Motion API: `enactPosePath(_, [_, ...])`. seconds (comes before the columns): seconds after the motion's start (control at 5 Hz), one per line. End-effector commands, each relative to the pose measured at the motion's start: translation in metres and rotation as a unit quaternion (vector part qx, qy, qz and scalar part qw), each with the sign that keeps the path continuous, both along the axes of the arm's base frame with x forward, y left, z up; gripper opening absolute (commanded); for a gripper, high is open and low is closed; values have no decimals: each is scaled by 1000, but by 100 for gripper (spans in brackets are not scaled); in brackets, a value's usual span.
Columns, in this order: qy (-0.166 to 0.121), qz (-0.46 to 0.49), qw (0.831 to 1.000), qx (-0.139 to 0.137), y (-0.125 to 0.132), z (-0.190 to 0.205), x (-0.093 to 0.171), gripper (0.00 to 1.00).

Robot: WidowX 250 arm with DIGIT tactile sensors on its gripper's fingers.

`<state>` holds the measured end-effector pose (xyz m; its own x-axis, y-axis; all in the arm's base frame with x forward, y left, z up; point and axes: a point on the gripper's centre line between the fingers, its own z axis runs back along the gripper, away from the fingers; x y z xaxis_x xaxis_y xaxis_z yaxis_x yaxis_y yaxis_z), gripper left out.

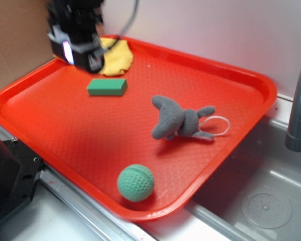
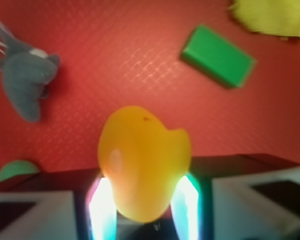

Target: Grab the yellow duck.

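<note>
Grab looks done, or nearly so. In the wrist view, yellow duck [image 2: 142, 167] pinched between the two lit fingers [image 2: 102, 207], filling the lower middle of the frame, the gripper [image 2: 144, 212] closed on its sides. Duck well above the red tray [image 2: 115, 60], judging by how small the other things look below it. In the exterior view, gripper [image 1: 79, 47] blurred in the upper left, raised over the far corner of the tray [image 1: 50, 130]; duck itself not to be made out there, hidden by the arm and the blur.

Left to do, at a guess: only to hold firm, perhaps lift a little clear. Grip sits low on a round, glossy body, so a slip possible.

Room and edges, exterior view: yellow cloth [image 1: 116, 56] just behind and right of the gripper in the upper left, green block [image 1: 107, 87] just below it toward the frame's middle. Grey stuffed toy [image 1: 178, 119] with a white loop at centre right, well apart. Green ball [image 1: 136, 183] at the bottom centre, near the tray's raised front rim. Wide bare tray in the left and middle. Brown board along the far upper left, close to the arm; pale wall across the top. Sink [image 1: 261, 196] at lower right, grey faucet [image 1: 298, 100] at the right edge, both far from the gripper. Straight up: open.
</note>
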<state>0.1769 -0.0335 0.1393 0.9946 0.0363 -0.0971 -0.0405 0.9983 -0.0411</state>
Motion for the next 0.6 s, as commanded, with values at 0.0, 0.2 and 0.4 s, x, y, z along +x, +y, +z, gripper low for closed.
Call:
enactPosePath(0.0, [-40,47,998,4,34,84,-25,0])
enactPosePath(0.2, [-71,48,996,13,35,99,-45,0])
enactPosePath(0.4, [-67,44,997,16,30,95,-49,0])
